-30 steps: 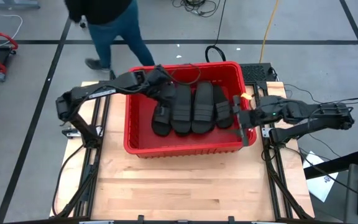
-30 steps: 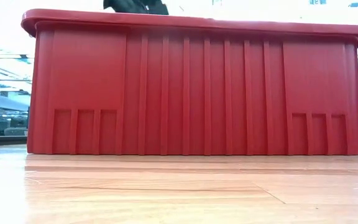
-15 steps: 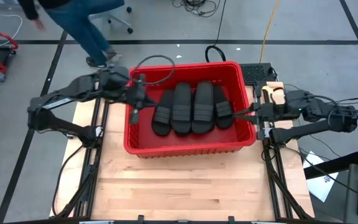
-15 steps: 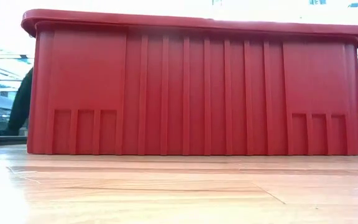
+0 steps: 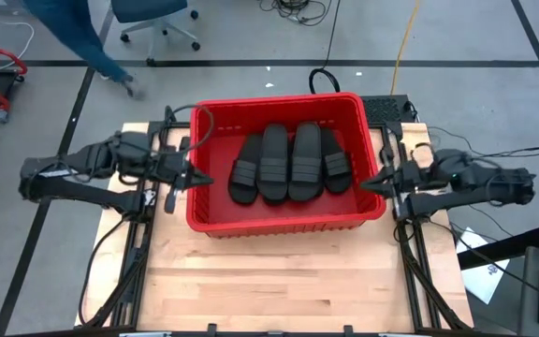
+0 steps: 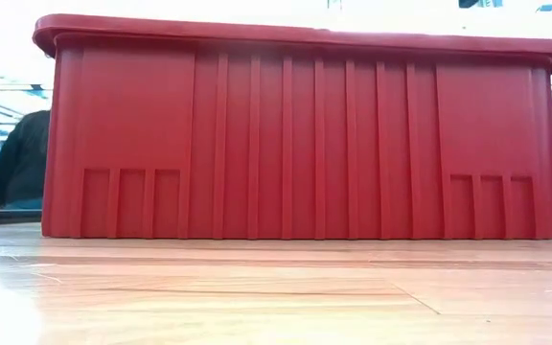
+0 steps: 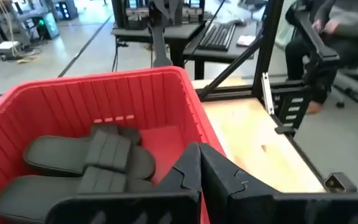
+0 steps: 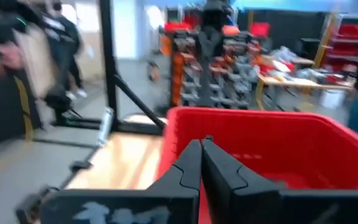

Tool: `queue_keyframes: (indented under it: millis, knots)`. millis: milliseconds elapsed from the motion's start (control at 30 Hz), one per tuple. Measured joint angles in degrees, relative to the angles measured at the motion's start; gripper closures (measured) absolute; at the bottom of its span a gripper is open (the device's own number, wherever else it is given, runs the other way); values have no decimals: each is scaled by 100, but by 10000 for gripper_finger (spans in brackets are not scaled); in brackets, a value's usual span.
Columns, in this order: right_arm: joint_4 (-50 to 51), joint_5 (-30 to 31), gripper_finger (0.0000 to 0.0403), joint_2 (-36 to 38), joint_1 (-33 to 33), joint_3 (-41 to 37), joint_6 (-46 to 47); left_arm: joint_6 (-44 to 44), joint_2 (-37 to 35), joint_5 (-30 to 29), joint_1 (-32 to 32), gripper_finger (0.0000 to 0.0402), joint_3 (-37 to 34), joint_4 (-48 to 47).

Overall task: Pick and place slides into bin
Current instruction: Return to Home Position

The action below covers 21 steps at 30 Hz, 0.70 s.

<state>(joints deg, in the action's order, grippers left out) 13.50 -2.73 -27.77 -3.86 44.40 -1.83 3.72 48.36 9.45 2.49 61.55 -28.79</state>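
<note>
High view: the slides (image 5: 288, 161) lie inside the bin (image 5: 279, 225), four of them showing side by side with straps up and running front to back; whether others lie beneath them cannot be told. The bin stands on the wooden table (image 5: 279, 281), toward its far edge and midway between the two arms. In the low view its ribbed front wall (image 6: 305, 134) fills nearly the whole width.

The left gripper (image 5: 200, 179) hangs at the bin's left rim, pointing toward it. Its wrist view shows the two fingers pressed tip to tip with nothing between them. The right gripper (image 5: 367, 184) hangs at the right rim, fingers likewise closed together and empty. A person (image 5: 73, 28) is on the floor beyond the table's far left corner.
</note>
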Motion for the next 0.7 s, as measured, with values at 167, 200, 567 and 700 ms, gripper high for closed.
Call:
queue_keyframes:
  millis: [167, 200, 567, 700]
  knots:
    - [-1433, -203, 403, 405, -2, -1103, 376, -373, -561, -221, -248, 401, -936, 799]
    - [-1623, -208, 403, 486, -2, -1279, 439, -419, -670, -236, -278, 401, -1098, 918]
    - [-2986, -355, 403, 1464, -2, -2477, 573, -686, -1841, -403, -488, 401, -2278, 1560]
    - [-3239, -355, 403, 1727, -2, -2790, 700, -724, -2322, -562, -493, 401, -2604, 1592]
